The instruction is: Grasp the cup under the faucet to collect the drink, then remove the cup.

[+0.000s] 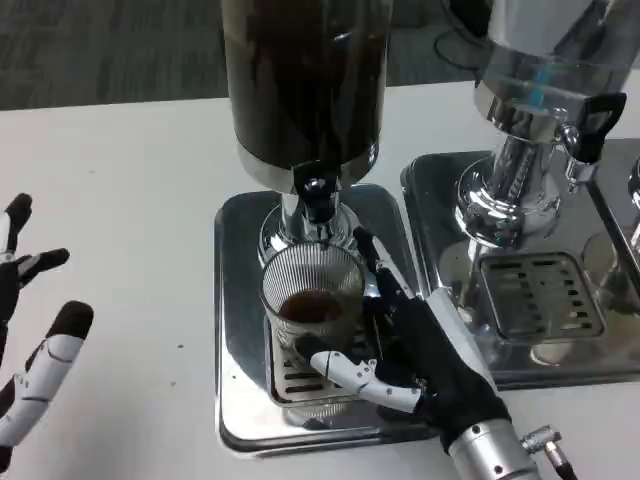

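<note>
White tabletop (120,180) carries a dispenser (305,80). Under its faucet (316,195), right hand (415,350) reaches the cup (312,300). Left hand (35,330), at nine o'clock, lies spread.

An office or lab test area is suggested: grey carpet (90,45) is seen behind a white desk (120,180), on which two drink dispensers (305,90) are set.

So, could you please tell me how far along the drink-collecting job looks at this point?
Done: the right hand has reached the ribbed glass cup under the dark dispenser's tap, and some brown drink sits in the bottom. In hand: filling, though no stream is clearly visible. Left: gripping the cup and taking it off the metal tray. The left hand waits open.
</note>
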Controlling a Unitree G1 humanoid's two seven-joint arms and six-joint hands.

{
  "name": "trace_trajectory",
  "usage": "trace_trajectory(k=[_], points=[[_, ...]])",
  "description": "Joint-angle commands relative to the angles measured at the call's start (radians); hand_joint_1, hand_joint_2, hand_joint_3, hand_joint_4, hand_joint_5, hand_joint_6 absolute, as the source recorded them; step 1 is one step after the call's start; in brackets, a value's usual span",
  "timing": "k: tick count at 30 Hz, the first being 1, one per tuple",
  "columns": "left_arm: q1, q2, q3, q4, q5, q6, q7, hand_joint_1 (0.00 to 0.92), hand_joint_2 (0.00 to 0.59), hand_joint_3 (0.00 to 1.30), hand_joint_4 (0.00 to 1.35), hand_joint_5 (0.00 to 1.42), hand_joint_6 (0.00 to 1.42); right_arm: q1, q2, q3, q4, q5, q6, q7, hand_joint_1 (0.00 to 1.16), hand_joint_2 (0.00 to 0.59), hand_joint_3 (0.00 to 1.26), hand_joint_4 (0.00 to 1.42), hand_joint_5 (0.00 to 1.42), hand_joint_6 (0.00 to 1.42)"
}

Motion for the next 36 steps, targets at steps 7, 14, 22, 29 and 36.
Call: trace_trajectory(k=[7, 14, 22, 29, 36], points=[[-0.006, -0.002, -0.013, 0.049, -0.067, -0.003, -0.021, 0.000, 0.201, 0.05, 0.01, 0.24, 0.12, 0.001, 0.039, 0.010, 0.060, -0.025, -0.063, -0.077, 0.71, 0.176, 0.00, 0.00, 0.00, 0.19], [-0.003, -0.003, -0.014, 0.053, -0.070, -0.007, -0.025, 0.000, 0.202, 0.06, 0.02, 0.25, 0.12, 0.001, 0.037, 0.018, 0.059, -0.031, -0.051, -0.070, 0.72, 0.171, 0.00, 0.00, 0.00, 0.19], [0.007, -0.007, -0.011, 0.050, -0.070, -0.007, -0.021, 0.000, 0.204, 0.06, 0.04, 0.26, 0.12, -0.004, 0.041, 0.024, 0.056, -0.061, -0.001, -0.075, 0.72, 0.163, 0.00, 0.00, 0.00, 0.21], [0.020, -0.008, -0.011, 0.048, -0.068, -0.006, -0.020, 0.000, 0.204, 0.07, 0.05, 0.26, 0.12, -0.008, 0.050, 0.023, 0.061, -0.064, 0.009, -0.079, 0.73, 0.153, 0.00, 0.00, 0.03, 0.27], [0.026, -0.009, -0.004, 0.045, -0.069, -0.007, -0.016, 0.000, 0.205, 0.07, 0.06, 0.26, 0.12, -0.024, 0.050, 0.032, 0.076, -0.064, 0.019, -0.064, 0.75, 0.157, 0.00, 0.06, 0.13, 0.33]])
